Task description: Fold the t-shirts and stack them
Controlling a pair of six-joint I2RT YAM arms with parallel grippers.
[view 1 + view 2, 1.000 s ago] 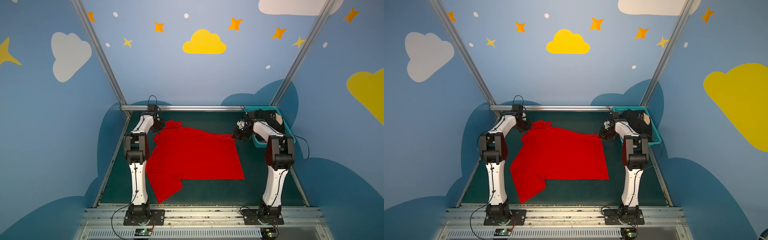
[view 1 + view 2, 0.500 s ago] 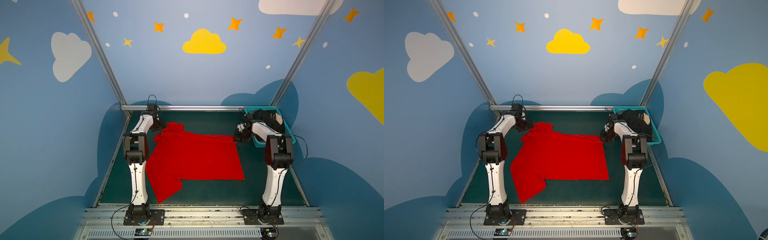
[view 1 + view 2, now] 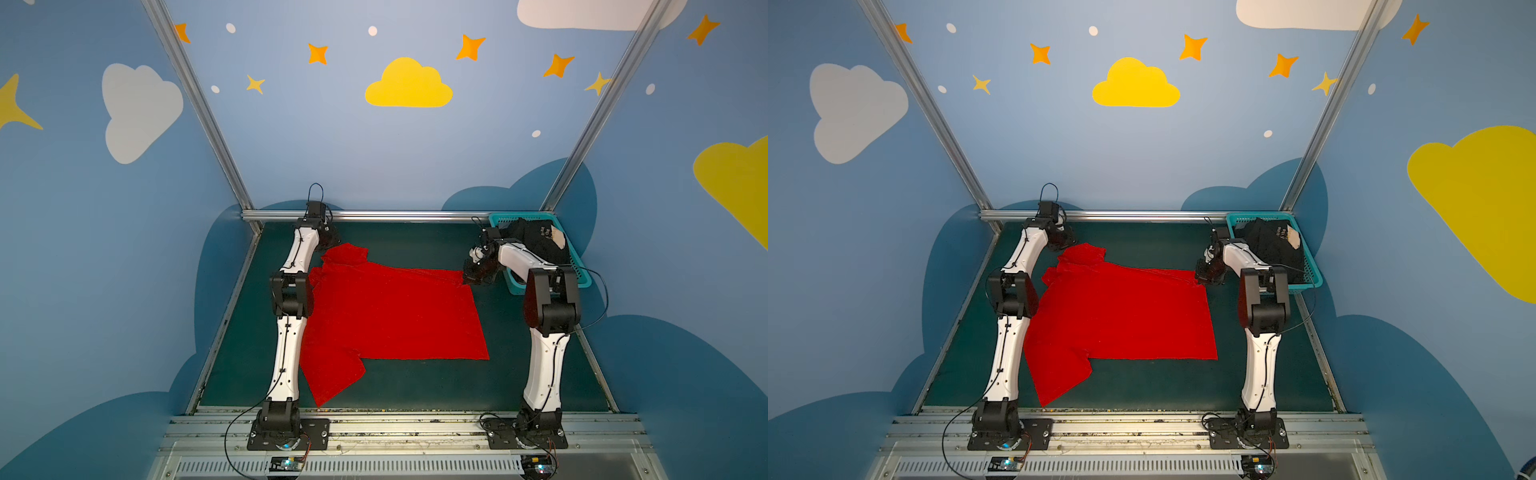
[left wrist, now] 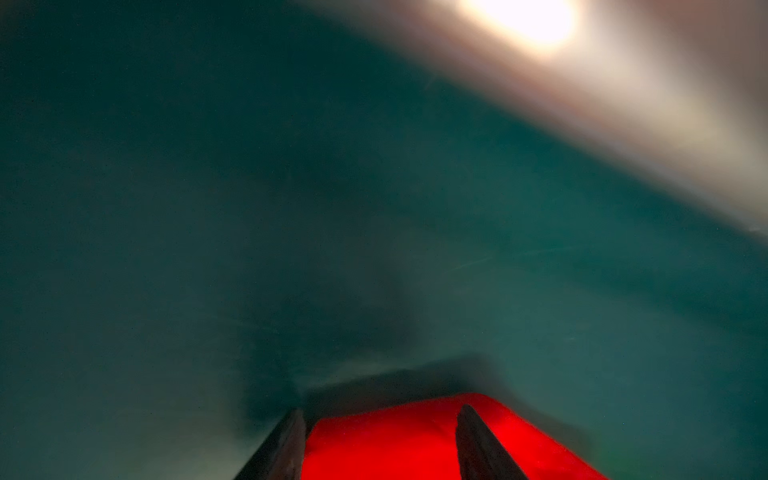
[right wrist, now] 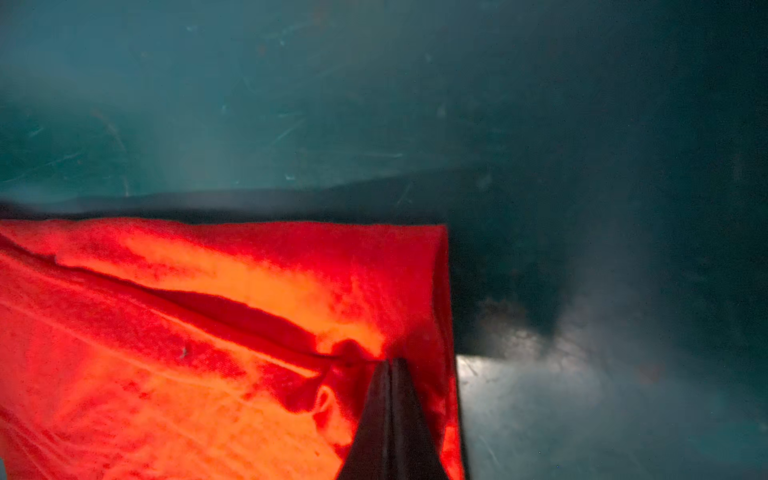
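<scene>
the red shirt (image 3: 395,316) lies spread on the table (image 3: 415,386) between the arms. the right gripper (image 5: 390,365) is closed on its far right corner. the left gripper (image 4: 381,409) stands open over its far left end and holds nothing. the black shirts (image 3: 536,241) lie in the basket (image 3: 582,279).

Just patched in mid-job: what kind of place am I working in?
Probably a staged robot test booth, not a home: cloud-painted walls, aluminium frame, red t-shirt on a green mat.
</scene>
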